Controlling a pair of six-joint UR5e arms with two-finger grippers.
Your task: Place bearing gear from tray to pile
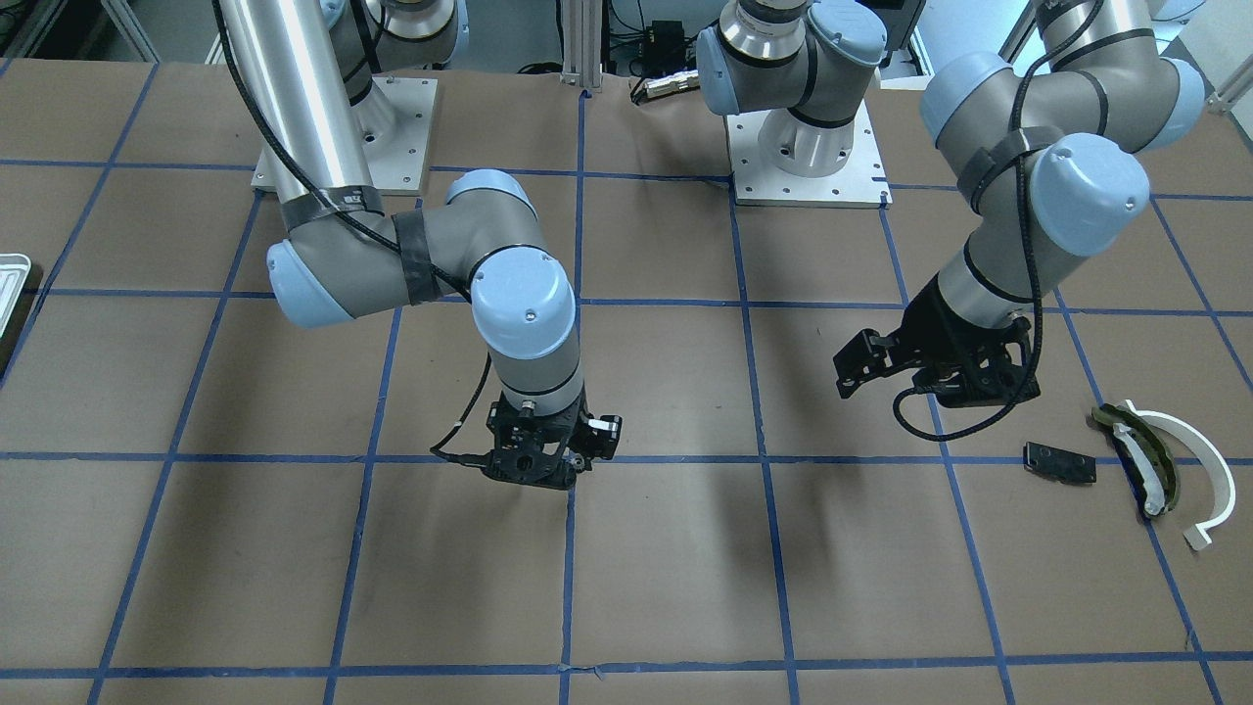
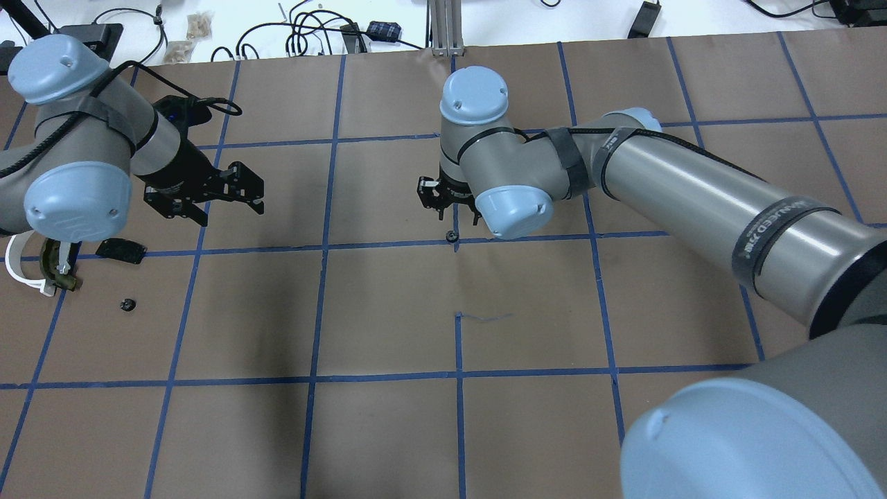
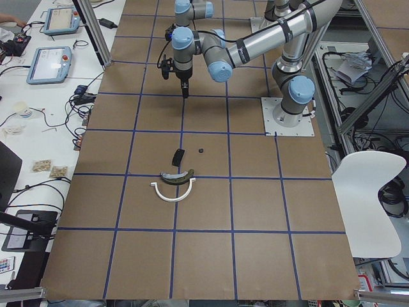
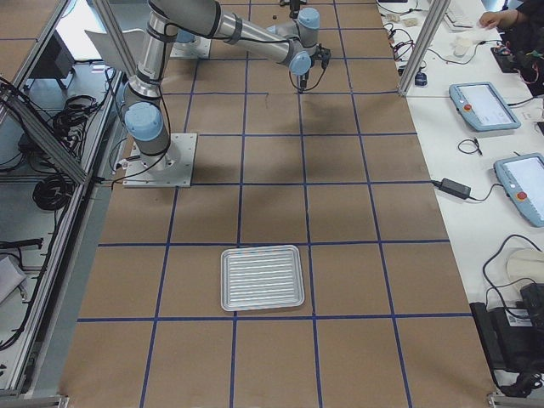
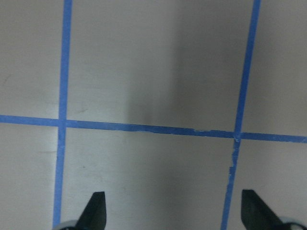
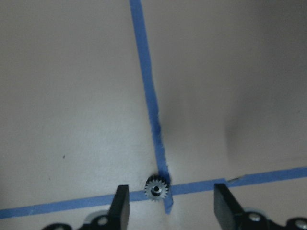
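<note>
A small toothed bearing gear (image 6: pixel 156 188) lies on the table at a blue tape crossing (image 2: pixel 451 236). My right gripper (image 6: pixel 171 203) is open just above it, the gear between the fingers and nearer the view's left finger; it also shows in the overhead view (image 2: pixel 454 216). My left gripper (image 2: pixel 256 194) is open and empty above bare table (image 5: pixel 172 215). The pile lies at the robot's far left: a white arc strip (image 1: pixel 1189 460), an olive curved piece (image 1: pixel 1140 455) and a black plate (image 1: pixel 1059 462). The tray (image 4: pixel 262 278) stands far to the robot's right.
A second small dark gear (image 2: pixel 127 304) lies near the black plate (image 2: pixel 121 249). The table is brown paper with a blue tape grid. Cables and tablets lie along the far side (image 4: pixel 480 106).
</note>
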